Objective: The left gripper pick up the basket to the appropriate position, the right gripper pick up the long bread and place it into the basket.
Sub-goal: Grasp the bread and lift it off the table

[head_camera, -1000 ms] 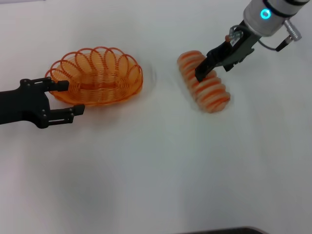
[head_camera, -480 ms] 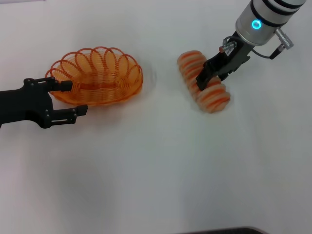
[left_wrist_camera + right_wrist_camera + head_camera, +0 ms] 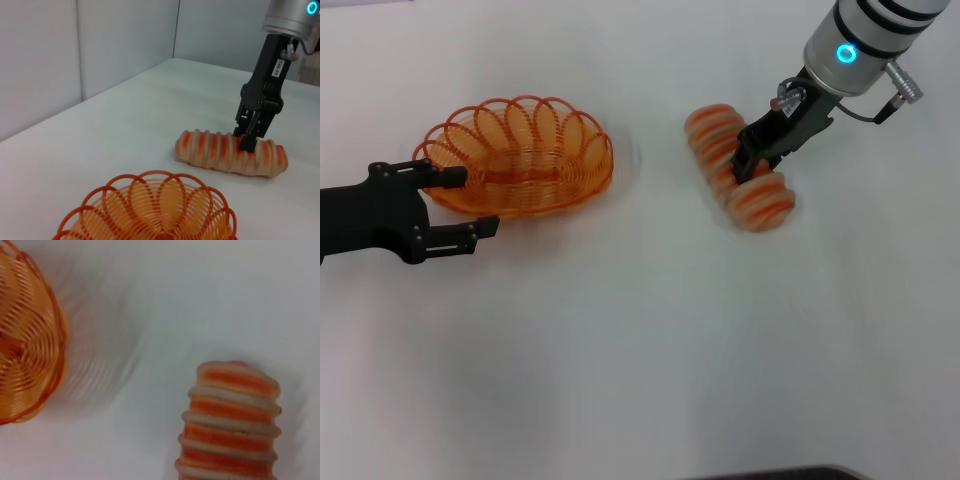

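Long bread (image 3: 738, 168) unmoved; right end effector (image 3: 752, 160) lowered onto it.

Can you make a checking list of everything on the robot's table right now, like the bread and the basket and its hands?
Surface: plain white table, bare around the items.
Basket: orange wire, upright on the table, nothing inside.
Long bread: striped loaf lying flat on the table, apart from the basket.
Clutter: nothing seen.
Left gripper: open, one finger at the basket's near rim, one finger outside it, not closed on it.
Right gripper: down on the middle of the bread, fingers straddling it; grip cannot be confirmed.
Cables: short grey cable at the right wrist.
Surroundings: pale wall panels behind the table.
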Robot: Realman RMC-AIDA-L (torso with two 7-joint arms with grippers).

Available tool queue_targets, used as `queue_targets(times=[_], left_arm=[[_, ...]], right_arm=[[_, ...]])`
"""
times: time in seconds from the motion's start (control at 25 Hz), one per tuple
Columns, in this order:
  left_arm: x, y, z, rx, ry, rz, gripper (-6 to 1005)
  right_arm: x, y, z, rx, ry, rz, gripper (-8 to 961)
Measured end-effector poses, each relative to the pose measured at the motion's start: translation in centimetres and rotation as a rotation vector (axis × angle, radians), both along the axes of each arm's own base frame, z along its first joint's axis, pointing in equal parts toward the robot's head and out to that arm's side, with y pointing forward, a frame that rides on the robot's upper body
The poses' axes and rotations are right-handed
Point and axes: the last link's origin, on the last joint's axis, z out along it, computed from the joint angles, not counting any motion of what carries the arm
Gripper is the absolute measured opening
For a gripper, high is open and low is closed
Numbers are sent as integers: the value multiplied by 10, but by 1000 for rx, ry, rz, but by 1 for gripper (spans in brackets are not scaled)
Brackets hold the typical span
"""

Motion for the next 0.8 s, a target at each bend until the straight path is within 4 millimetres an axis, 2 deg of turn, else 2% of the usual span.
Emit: queue_targets(times=[0.48,0.64,0.8], left_arm=[[-2,-2,-1,2,-2,7,762],[-2,-3,0,8,-7,11,762],[-2,-5,1,3,-22,8,762]], right_arm=[[0,0,2,8,13,4,333],[0,4,13,50,41,35,314],[-3,6,24,78,145,83,296]])
